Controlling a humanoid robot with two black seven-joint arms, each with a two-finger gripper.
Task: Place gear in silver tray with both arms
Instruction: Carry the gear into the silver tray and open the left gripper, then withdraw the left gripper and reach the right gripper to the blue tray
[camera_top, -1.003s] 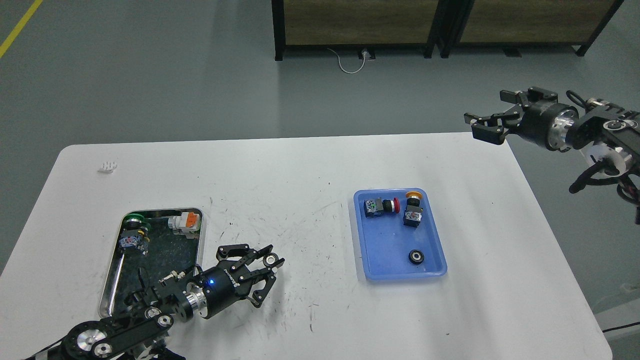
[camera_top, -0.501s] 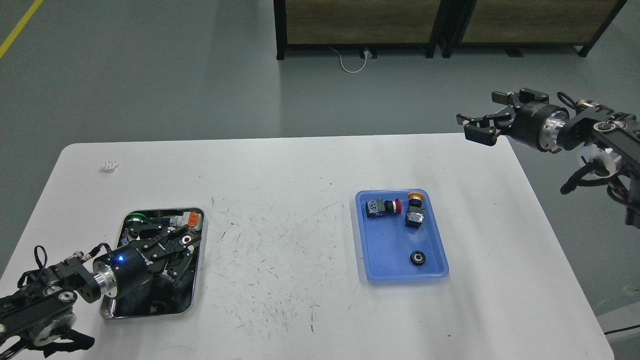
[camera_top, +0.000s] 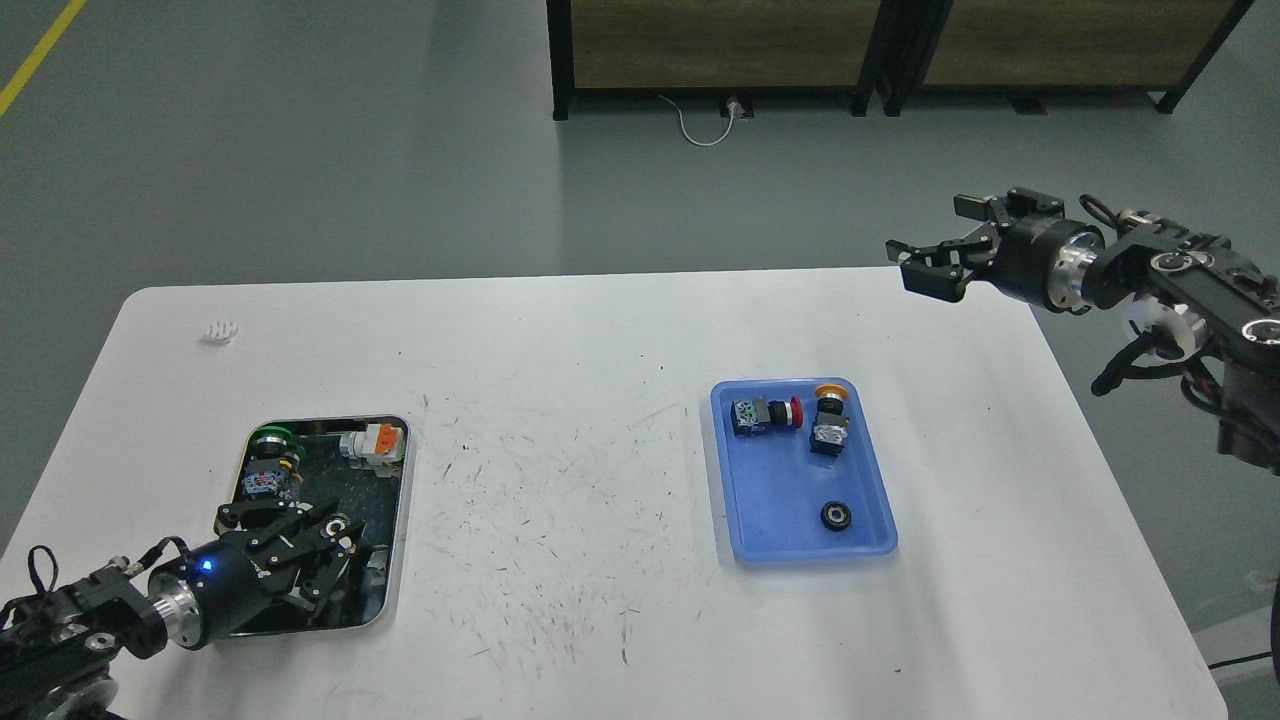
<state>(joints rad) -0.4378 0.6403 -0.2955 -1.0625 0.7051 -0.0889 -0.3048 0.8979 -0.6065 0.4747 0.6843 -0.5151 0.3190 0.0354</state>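
The silver tray (camera_top: 402, 500) lies at the table's near left. My left gripper (camera_top: 322, 540) hangs over its near half, and a small silver ring gear (camera_top: 338, 523) sits at its fingertips, which look closed on it. A second gear (camera_top: 834, 515), a black ring, lies in the near part of the blue tray (camera_top: 770, 500). My right gripper (camera_top: 922, 265) is open and empty, in the air above the table's far right edge, well away from the blue tray.
The silver tray also holds a green-capped switch (camera_top: 268, 445) and an orange-and-white part (camera_top: 373, 443). The blue tray holds a red-capped switch (camera_top: 765, 414) and a yellow-capped switch (camera_top: 827, 422). A small white piece (camera_top: 217, 332) lies far left.
My left gripper carried the silver gear from right of the silver tray to over it, then drew back toward its near end. My right gripper moved left and lower.
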